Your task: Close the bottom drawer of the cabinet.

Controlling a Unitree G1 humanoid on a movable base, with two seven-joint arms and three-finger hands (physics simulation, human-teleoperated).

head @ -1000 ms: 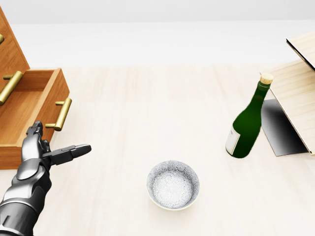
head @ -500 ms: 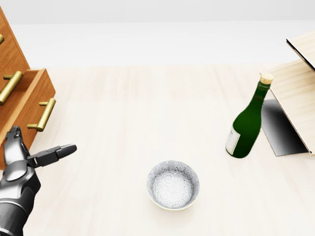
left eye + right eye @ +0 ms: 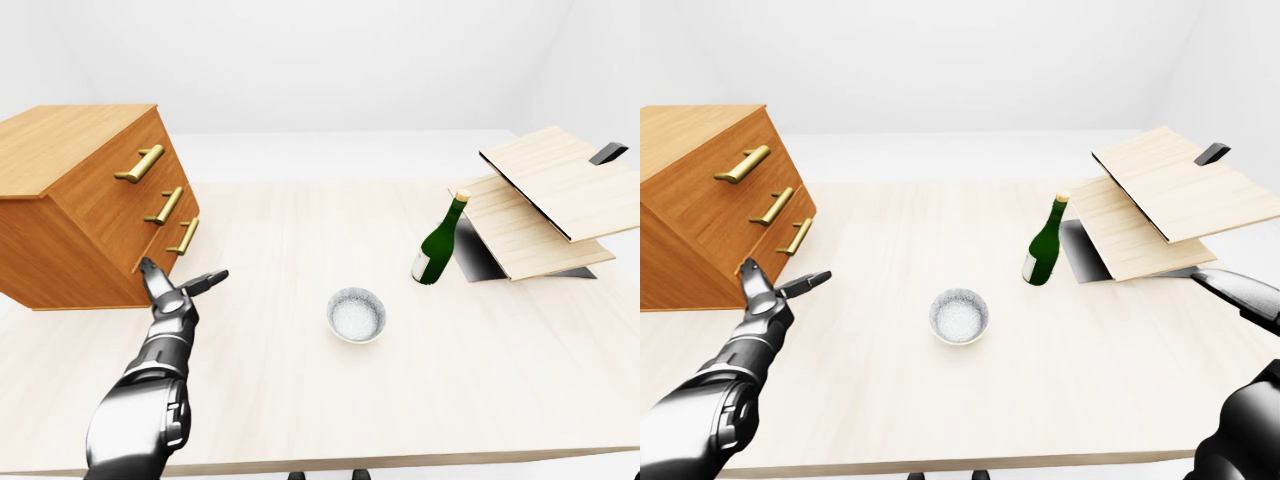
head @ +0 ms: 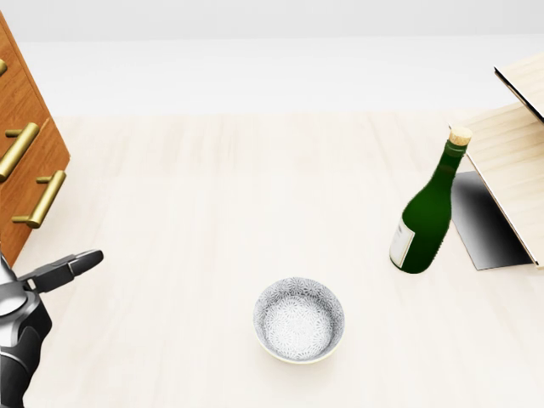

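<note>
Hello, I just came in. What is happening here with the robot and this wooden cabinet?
A humanoid robot is closing the bottom drawer of the wooden cabinet on a pale table. A second ago that drawer stood pulled out; now its face sits about level with the two drawers above. The left hand, fingers open, is just below the drawer's brass handle; whether it touches the drawer is unclear. The right hand hangs at the right edge, away from everything. A patterned bowl and a green bottle stand untouched.

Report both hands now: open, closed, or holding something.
Left hand: open, fingers spread, holding nothing, right by the cabinet under its bottom drawer.
Right hand: only partly in view, at the right edge of the right-eye view; cannot tell whether it is open, closed or holding something.
</note>
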